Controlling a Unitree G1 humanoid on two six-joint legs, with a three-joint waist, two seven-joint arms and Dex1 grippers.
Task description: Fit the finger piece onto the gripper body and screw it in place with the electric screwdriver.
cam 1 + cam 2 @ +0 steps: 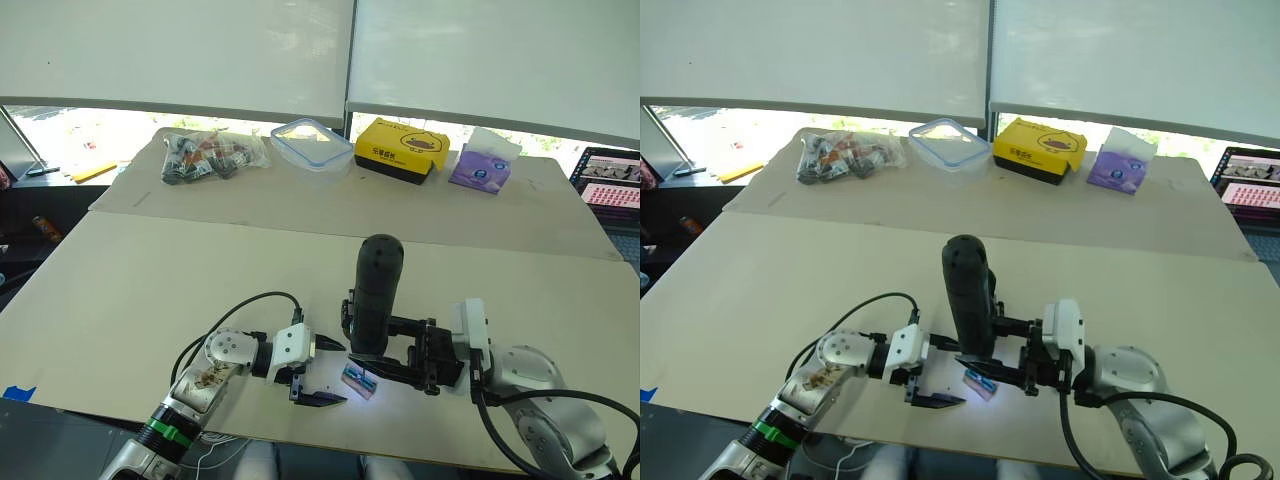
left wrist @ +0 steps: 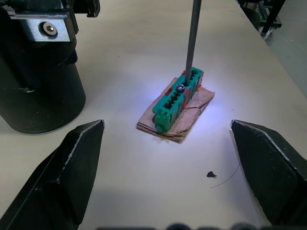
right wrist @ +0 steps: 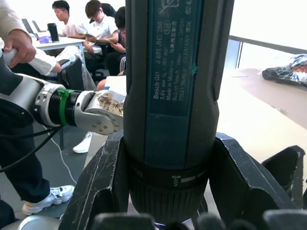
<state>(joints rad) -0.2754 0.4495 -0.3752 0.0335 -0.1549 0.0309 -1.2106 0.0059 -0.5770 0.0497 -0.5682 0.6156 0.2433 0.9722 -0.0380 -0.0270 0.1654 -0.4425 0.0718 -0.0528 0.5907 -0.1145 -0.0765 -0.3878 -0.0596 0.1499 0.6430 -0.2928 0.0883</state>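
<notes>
The left end effector (image 1: pixel 318 370) sits low over the near edge of the surface (image 1: pixel 150 290) with its two black fingers (image 2: pixel 72 163) spread wide and holding nothing, framing a small green block (image 2: pixel 176 98) that rests on a scrap of brown card (image 2: pixel 192 108) between them without touching either finger. Just to the right, the screwdriver (image 1: pixel 376 295) stands upright, its thin metal bit (image 2: pixel 193 36) coming down onto what looks like a screw head in the top of the green block, with the tool's own light pooling around it. The right end effector (image 1: pixel 425 355) is closed around the lower barrel of the screwdriver, its jaws pressed to both sides of the body in the right wrist view. To drive well from here, the barrel should be kept plumb over the screw so the bit does not cam out, with steady downward pressure, and the left fingers could close to pin the block against twisting. Neither the finger piece nor the gripper body can be picked out with confidence, so I cannot tell where they lie.
</notes>
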